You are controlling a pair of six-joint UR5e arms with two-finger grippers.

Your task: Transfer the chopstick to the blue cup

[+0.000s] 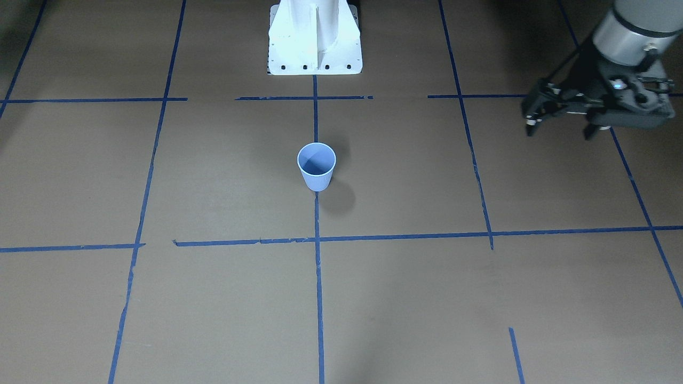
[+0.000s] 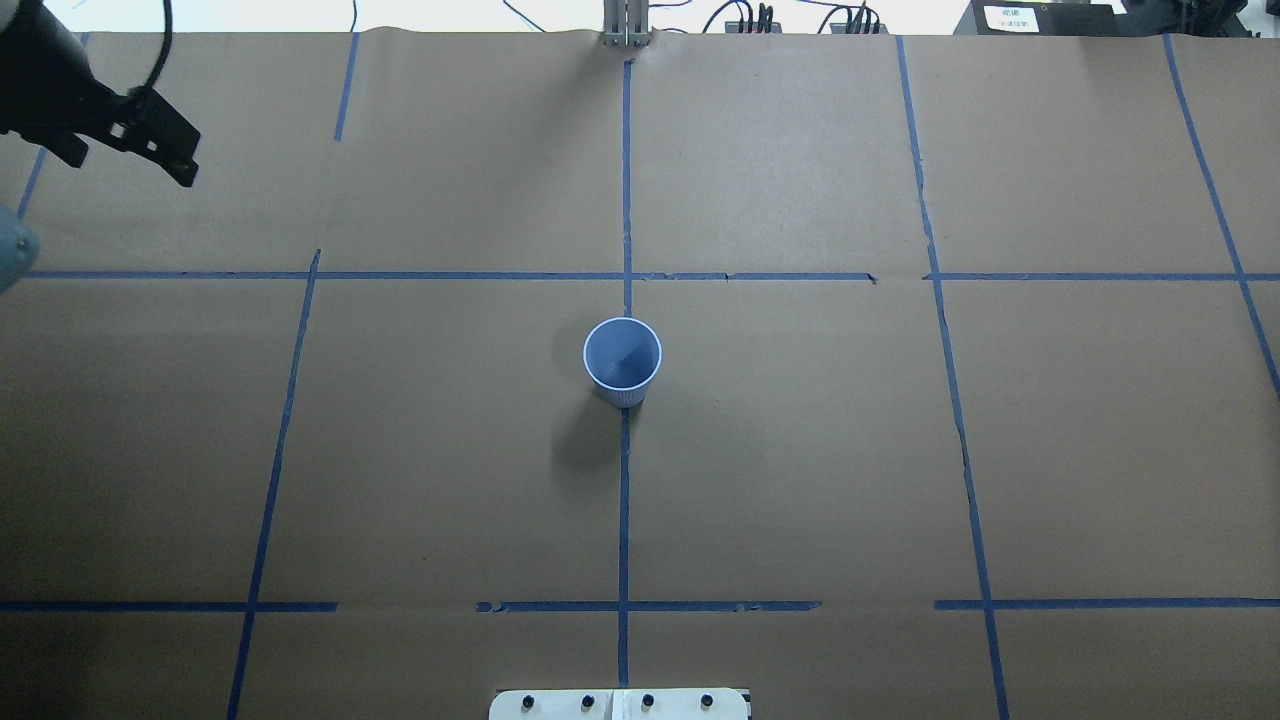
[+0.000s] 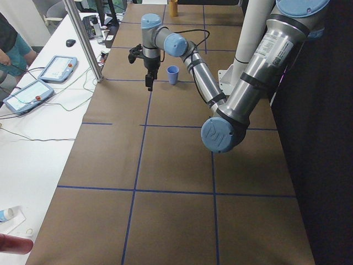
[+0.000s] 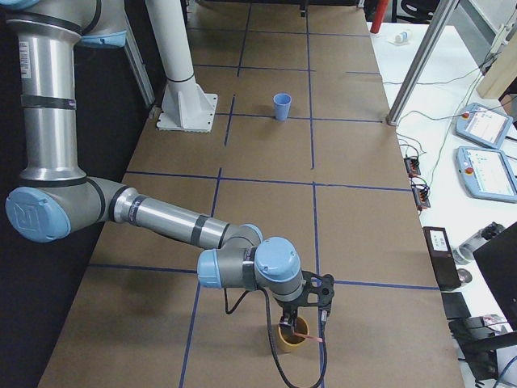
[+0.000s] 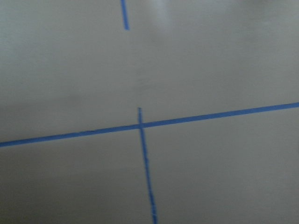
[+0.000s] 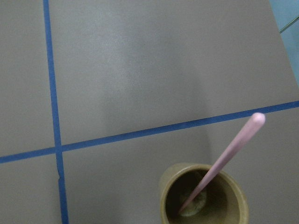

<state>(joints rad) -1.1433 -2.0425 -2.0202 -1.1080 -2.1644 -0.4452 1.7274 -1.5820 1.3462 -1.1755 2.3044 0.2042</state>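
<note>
The blue cup (image 1: 316, 166) stands upright and empty at the table's middle; it also shows in the overhead view (image 2: 622, 360) and both side views (image 3: 172, 74) (image 4: 282, 106). One pale-pink chopstick (image 6: 224, 158) leans in a tan cup (image 6: 201, 200) at the table's far right end (image 4: 292, 338). My right gripper (image 4: 297, 322) hangs just above that tan cup; its fingers show in no close view, but it is open. My left gripper (image 1: 560, 127) is open and empty, held above the table far to the left of the blue cup (image 2: 128, 150).
The white robot base (image 1: 315, 42) stands behind the blue cup. Blue tape lines grid the brown table. A side table with teach pendants (image 4: 485, 125) and a metal post (image 4: 412, 73) borders the far edge. A person (image 3: 11, 49) sits there.
</note>
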